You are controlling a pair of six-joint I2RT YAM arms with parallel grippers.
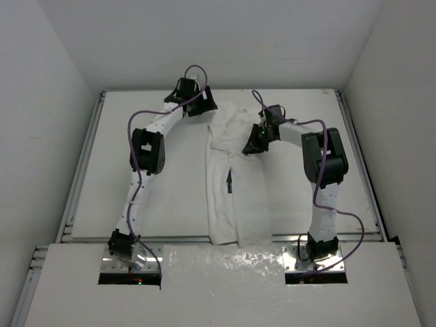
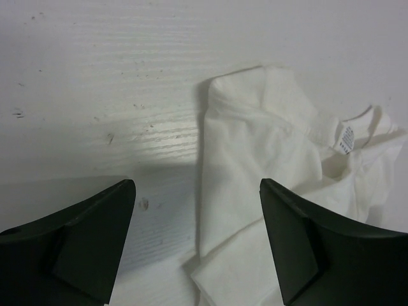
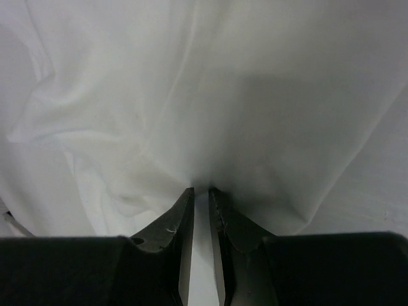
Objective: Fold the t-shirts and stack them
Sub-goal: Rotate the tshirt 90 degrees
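The plain white soft cloth t-shirt (image 1: pixel 235 197) lies as a long narrow strip down the middle of the flat white tabletop (image 1: pixel 177 204), with the collar end at 12 o'clock, the hem at 6 o'clock and the small black mark (image 1: pixel 229 182) near its centre. The collar end looks bunched, its white neck label (image 2: pixel 344 137) turned up.

The right end effector (image 3: pixel 201 191), at 2 o'clock from the mark, is pinched almost closed on a fold of the cloth. The left end effector (image 2: pixel 197 188), at 11 o'clock from the collar, stands wide open and holds nothing.

The step appears to be folding the collar end over. It would go best if the left side takes the shoulder corner level with the right grip. Both should then lift low and together, keeping the cloth taut, and carry it toward 6 o'clock.
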